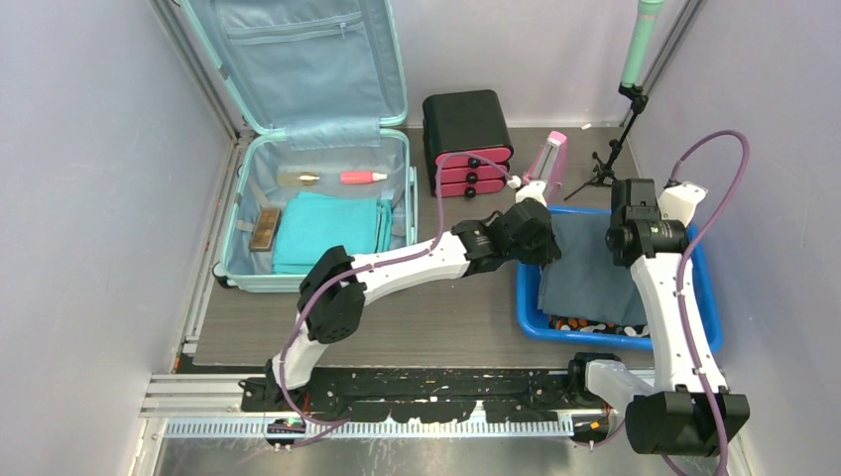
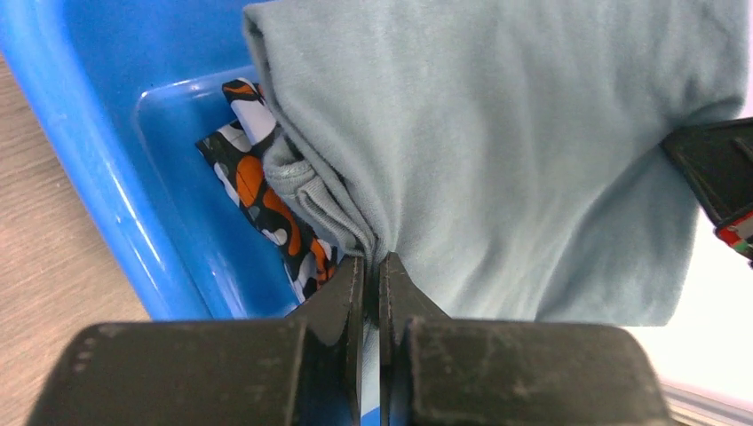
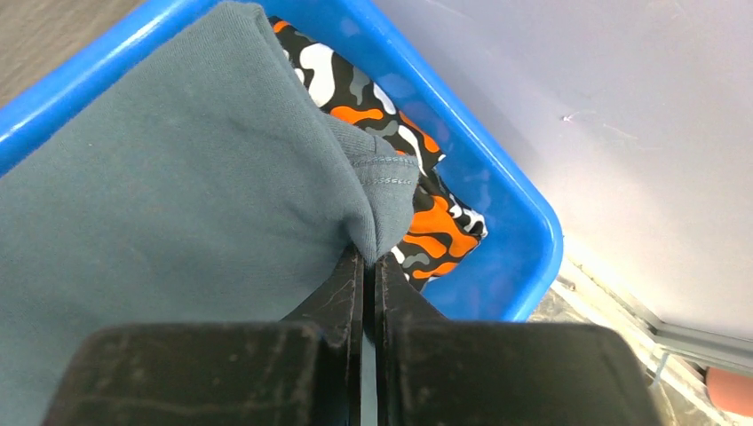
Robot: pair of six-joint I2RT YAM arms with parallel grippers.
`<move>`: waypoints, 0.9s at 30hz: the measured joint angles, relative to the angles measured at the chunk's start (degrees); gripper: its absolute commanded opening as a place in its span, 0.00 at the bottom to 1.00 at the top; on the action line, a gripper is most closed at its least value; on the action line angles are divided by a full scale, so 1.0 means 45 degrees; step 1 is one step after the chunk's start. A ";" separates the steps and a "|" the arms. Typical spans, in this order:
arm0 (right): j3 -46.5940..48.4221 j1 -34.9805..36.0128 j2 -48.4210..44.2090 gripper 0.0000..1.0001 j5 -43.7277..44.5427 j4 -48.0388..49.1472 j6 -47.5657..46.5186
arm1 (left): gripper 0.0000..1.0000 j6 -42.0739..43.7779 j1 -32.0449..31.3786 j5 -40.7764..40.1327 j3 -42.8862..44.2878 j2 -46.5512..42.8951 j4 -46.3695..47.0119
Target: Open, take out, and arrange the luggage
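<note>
The luggage (image 1: 248, 198), a pale mint-green suitcase, lies open at the far left with its lid (image 1: 298, 59) standing up. Inside it are a folded teal cloth (image 1: 327, 230), a pink bottle (image 1: 362, 178) and a brown box (image 1: 265, 228). A grey garment (image 1: 590, 268) (image 2: 515, 151) (image 3: 178, 195) is spread over the blue tub (image 1: 706, 297). My left gripper (image 1: 545, 252) (image 2: 373, 259) is shut on the garment's bunched left edge. At the opposite side my right gripper (image 1: 623, 250) (image 3: 369, 256) is shut on a hemmed corner of it.
An orange, black and white camouflage cloth (image 2: 266, 191) (image 3: 426, 226) lies in the tub (image 2: 80, 106) (image 3: 524, 231) under the garment. A black drawer box with pink drawers (image 1: 468, 142) stands behind the left arm. A small tripod with a green pole (image 1: 635, 59) is at the back right.
</note>
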 measured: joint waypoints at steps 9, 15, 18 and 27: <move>-0.0670 -0.0646 0.1307 0.00 -0.0005 0.1064 -0.0772 | 0.00 0.0243 -0.0107 -0.0330 0.0675 0.1467 -0.0121; -0.1462 -0.0840 0.1389 0.00 0.0049 0.1865 -0.1044 | 0.06 0.0350 -0.0112 -0.0403 0.0675 0.2021 0.0141; -0.1491 -0.0889 0.1579 0.01 0.0291 0.2200 -0.1127 | 0.21 0.0500 -0.0131 -0.0389 0.0797 0.2181 0.0481; -0.1360 -0.0899 0.2249 0.51 0.0549 0.2526 -0.1370 | 0.49 0.1239 -0.0180 -0.0151 0.1010 0.2385 0.0612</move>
